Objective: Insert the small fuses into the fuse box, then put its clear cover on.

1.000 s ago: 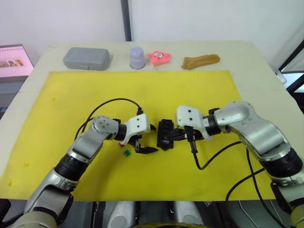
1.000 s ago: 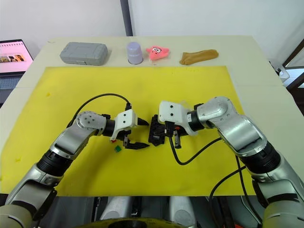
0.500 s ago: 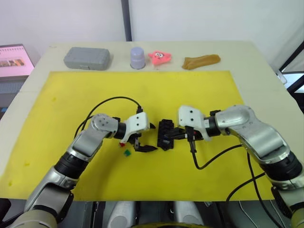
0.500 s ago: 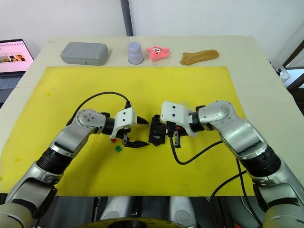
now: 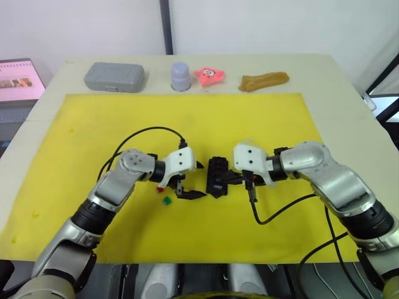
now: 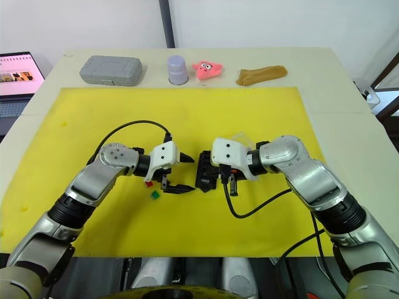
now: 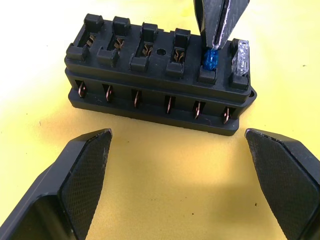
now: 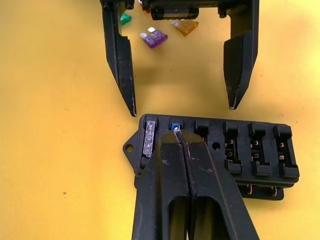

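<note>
One grey fuse (image 7: pixel 241 56) sits seated; the right gripper (image 8: pixel 181 137), pinched on the blue fuse (image 7: pixel 210 60), presses it into the fuse box (image 7: pixel 160 80); the left gripper (image 7: pixel 180 165) gapes; four remain.

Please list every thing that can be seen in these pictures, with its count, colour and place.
fuse box: 1, black, middle of the yellow mat, between the two claws
seated fuses: 2, grey in the end slot, blue in the slot beside it
loose fuses: purple, orange-brown, green, red, on the mat by the left claw
mat: 1, yellow, covering the table
grey case: 1, table's far edge, left
cup: 1, lilac, upside down, beside the case
star toy: 1, pink, far edge
brown object: 1, far edge, right
laptop: 1, beyond the table's left side
left claw: open, facing the box
right claw: shut on the blue fuse
</note>
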